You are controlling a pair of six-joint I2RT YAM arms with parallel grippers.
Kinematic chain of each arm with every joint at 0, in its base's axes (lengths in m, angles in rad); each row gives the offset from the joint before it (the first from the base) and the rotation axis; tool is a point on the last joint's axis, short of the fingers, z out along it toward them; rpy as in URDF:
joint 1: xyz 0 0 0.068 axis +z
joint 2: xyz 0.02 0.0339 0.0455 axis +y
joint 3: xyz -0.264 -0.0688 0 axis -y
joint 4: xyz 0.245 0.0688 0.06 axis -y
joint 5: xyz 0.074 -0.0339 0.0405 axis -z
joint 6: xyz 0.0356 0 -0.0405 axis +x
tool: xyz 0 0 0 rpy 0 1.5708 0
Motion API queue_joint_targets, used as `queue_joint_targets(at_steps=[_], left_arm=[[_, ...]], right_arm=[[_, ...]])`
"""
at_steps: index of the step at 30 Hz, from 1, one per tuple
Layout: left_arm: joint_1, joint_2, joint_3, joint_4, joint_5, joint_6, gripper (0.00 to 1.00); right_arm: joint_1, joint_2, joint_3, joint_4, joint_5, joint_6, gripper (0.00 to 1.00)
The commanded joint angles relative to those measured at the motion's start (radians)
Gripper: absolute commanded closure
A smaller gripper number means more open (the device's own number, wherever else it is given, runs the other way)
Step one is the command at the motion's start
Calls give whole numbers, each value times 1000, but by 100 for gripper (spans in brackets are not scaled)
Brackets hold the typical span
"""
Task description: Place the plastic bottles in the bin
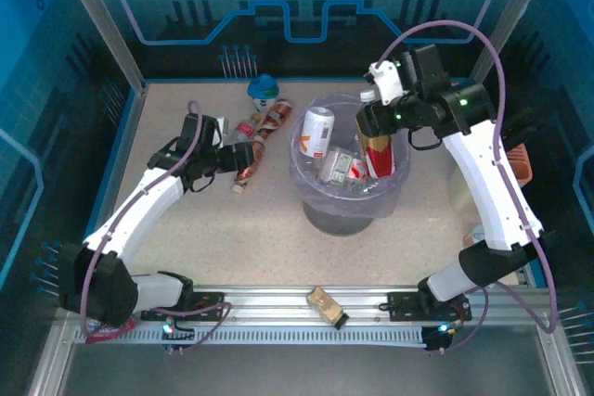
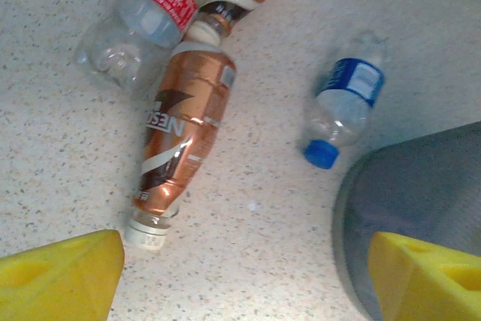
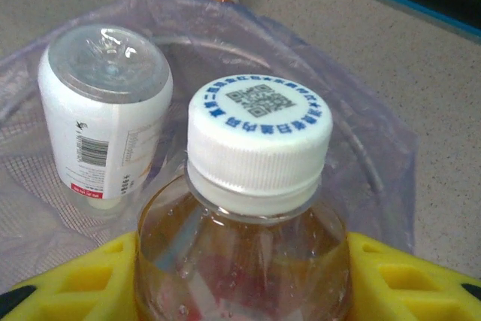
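Our right gripper [image 3: 240, 283] is pinching a clear bottle [image 3: 259, 137] with a ribbed white QR-coded cap over the bagged bin [image 1: 342, 220]. Our left gripper [image 2: 248, 283] is hovering spread above a glossy copper bottle [image 2: 184, 129] lettered "NES".

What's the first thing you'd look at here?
Probably the grey bin with its purple bag in the middle of the table, with bottles already inside. The right gripper holds a white-capped bottle just above it. On the left, the open left gripper hangs over a shiny copper bottle lying on the table.
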Motion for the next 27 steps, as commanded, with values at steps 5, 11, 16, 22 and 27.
queue_joint_targets(at_steps=[5, 11, 16, 22, 27], left_arm=[[10, 118, 46, 25, -47, 85, 20], [23, 198, 120, 35, -23, 110, 21], [52, 264, 207, 29, -5, 154, 17], [110, 405, 334, 33, 27, 211, 12], [143, 531, 430, 37, 43, 244, 15]], right_arm=[[21, 63, -79, -27, -16, 1, 59], [32, 95, -130, 13, -28, 17, 51], [35, 106, -58, -7, -43, 14, 29], [35, 99, 99, -85, -19, 7, 7], [26, 38, 131, -83, -44, 25, 7]])
